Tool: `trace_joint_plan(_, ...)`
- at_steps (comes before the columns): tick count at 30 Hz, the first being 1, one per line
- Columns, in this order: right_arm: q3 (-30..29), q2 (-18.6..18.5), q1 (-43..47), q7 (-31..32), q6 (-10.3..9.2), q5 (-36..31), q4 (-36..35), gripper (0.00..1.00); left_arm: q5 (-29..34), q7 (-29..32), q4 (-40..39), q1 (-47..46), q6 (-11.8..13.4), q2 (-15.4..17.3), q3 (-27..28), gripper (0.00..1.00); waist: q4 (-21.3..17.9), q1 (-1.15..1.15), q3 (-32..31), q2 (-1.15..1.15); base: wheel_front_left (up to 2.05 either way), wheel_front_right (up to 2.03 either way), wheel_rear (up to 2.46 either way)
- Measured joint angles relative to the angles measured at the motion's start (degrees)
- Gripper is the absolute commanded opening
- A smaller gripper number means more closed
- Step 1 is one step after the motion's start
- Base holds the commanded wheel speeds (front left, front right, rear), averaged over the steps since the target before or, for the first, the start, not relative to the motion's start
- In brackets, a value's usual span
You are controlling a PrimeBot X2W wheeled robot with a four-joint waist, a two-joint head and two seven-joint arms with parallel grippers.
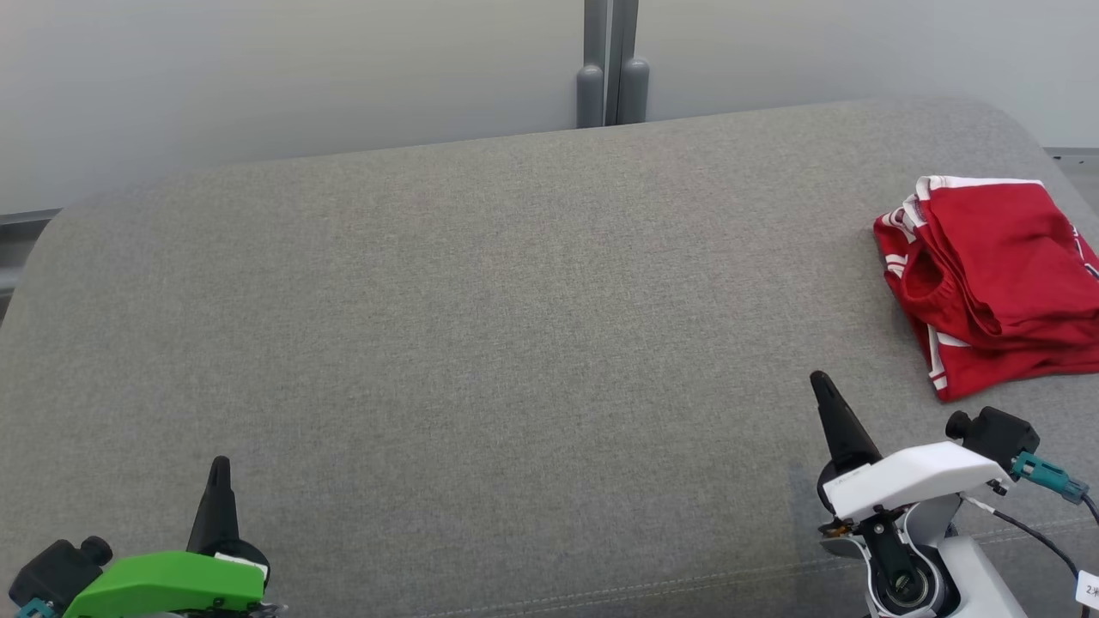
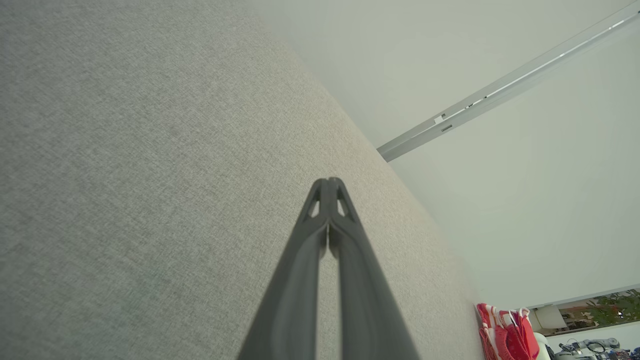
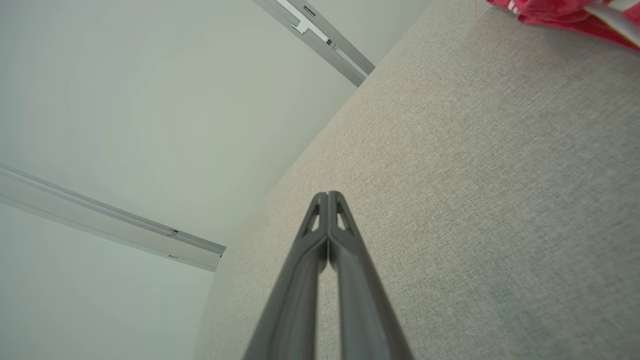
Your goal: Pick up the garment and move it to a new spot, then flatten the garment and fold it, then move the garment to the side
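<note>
The red garment (image 1: 996, 283) lies folded at the far right of the grey cushion (image 1: 481, 326), so the task looks about done. The left gripper (image 1: 220, 470) and right gripper (image 1: 822, 384) have their fingers pressed together, empty. Any retreat should steer the right one clear of the fold.

A grey fabric surface (image 1: 481, 326) bears a folded red garment (image 1: 996, 283) at its right end.

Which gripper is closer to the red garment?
The right gripper, with the white housing: the red garment lies just beyond it, while the left gripper, with the green housing, sits far across the grey cushion.
</note>
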Motion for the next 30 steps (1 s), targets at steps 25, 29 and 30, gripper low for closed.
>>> trace_joint_plan(25,-1.5,-0.2,-0.1,2.4,-0.01,15.4,-0.2,0.0,-12.8,3.9,-0.6,-0.8,-2.7,-1.8,4.4,0.0,1.0,0.0,-0.3,0.0,0.0,0.0,0.0)
trace_joint_plan(29,-1.8,-0.2,-0.1,2.8,-0.01,17.7,-0.2,0.0,-14.3,4.5,-0.7,-0.8,-2.9,-2.0,5.0,0.0,1.1,0.0,-0.3,0.0,0.0,0.0,0.0)
trace_joint_plan(30,-1.8,-0.2,-0.1,2.8,-0.01,18.2,-0.2,0.0,-14.7,4.6,-0.7,-0.8,-3.0,-2.1,5.2,0.0,1.2,0.0,-0.3,0.0,0.0,0.0,0.0)
